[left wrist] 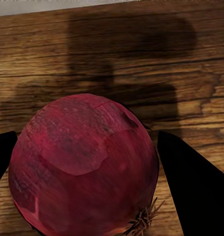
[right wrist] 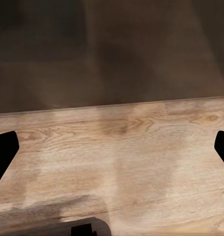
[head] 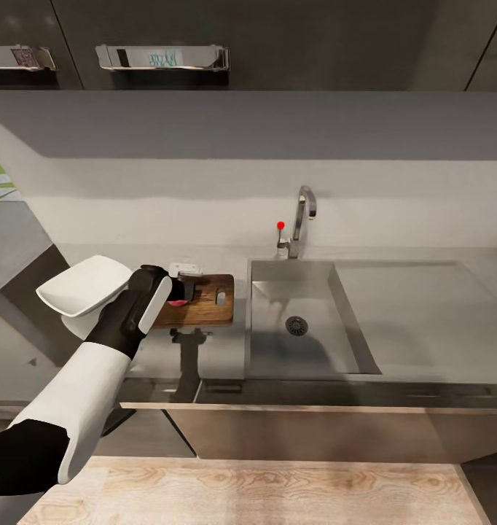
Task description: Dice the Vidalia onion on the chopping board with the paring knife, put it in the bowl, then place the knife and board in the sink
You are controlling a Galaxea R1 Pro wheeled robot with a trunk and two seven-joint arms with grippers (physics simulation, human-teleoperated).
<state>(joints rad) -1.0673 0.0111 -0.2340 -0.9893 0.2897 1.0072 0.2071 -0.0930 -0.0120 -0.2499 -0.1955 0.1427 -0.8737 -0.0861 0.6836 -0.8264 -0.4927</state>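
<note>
The red onion (left wrist: 84,164) is held between the fingers of the left end effector (left wrist: 92,177) over the chopping board (head: 205,302), left of the sink (head: 278,343), and is best lowered until settled before release, lest it roll.

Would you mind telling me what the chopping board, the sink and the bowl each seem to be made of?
The chopping board looks like dark brown wood with a matte finish: grain lines show in the left wrist view. The sink looks like brushed stainless steel, grey with a soft sheen. The bowl is plain smooth white, perhaps ceramic or plastic; the render leaves that open.
</note>
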